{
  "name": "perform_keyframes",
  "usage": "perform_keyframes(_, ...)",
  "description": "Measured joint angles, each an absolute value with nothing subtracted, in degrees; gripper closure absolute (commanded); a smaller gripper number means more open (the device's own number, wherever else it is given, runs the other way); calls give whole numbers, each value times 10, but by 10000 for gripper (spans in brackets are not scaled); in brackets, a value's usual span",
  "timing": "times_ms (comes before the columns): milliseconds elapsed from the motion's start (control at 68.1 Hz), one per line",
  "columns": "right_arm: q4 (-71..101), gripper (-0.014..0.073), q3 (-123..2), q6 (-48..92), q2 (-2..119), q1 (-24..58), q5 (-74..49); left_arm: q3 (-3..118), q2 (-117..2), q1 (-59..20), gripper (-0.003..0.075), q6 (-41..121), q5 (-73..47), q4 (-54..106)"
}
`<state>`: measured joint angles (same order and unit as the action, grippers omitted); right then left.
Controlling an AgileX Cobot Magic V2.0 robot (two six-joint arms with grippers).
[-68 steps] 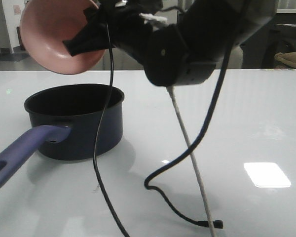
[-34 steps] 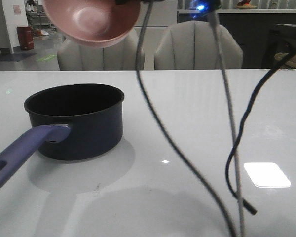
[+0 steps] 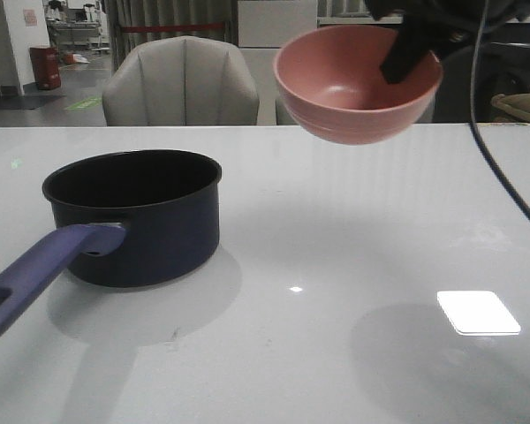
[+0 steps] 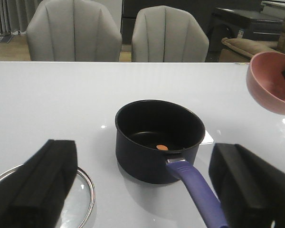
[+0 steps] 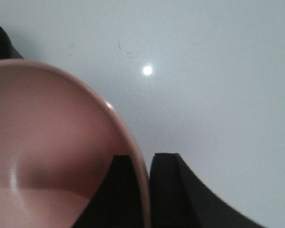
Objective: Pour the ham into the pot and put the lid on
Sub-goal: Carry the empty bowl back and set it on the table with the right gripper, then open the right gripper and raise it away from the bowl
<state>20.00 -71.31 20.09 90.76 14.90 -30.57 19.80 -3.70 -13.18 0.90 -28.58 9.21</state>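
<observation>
The right gripper point(image 5: 141, 183) is clenched on the rim of the pink bowl point(image 3: 358, 84), one finger inside and one outside, and it holds the bowl in the air above the white table point(image 3: 353, 265), well to the right of the pot point(image 3: 134, 215). In the views that show its inside, the bowl looks empty. The ham point(image 4: 162, 147) lies on the bottom of the pot, near the side where the handle point(image 3: 40, 274) starts, so the pouring seems done. The left gripper point(image 4: 147, 185) is released, its two fingers spread wide, and the pot stands just in front of it. The lid point(image 4: 76, 194) lies flat on the table close beside the left finger, to the left of the pot; only part of its rim and glass is visible. The covering step probably belongs to the left arm, because it is much nearer to the lid than the right one. The long axis of the handle points toward the robot and a little to its left. No brand, label or readable writing shows on the pot, lid or bowl.
</observation>
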Motion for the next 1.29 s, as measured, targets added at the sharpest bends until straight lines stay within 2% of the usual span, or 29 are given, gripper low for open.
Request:
perform_keyframes(206, 199, 461, -713, 200, 949, 113, -338, 198, -37, -132, 118, 9, -286, 92)
perform_keyframes(588, 199, 453, -713, 191, 1058, 111, -355, 198, -37, -132, 118, 9, -286, 92)
perform_keyframes(676, 199, 378, -713, 186, 1073, 111, -355, 198, -37, -132, 118, 9, -286, 92)
perform_keyframes(823, 199, 167, -713, 182, 1079, 111, -355, 198, -37, -132, 118, 9, -286, 92)
perform_keyframes(911, 191, 97, -713, 181, 1079, 111, -355, 198, -37, -132, 118, 9, -286, 92)
perform_keyframes(1087, 161, 85, -713, 181, 1053, 111, -366, 198, -37, -132, 118, 9, -286, 92)
perform_keyframes(1293, 151, 85, -713, 181, 951, 111, -371, 198, -37, -132, 118, 9, -286, 92)
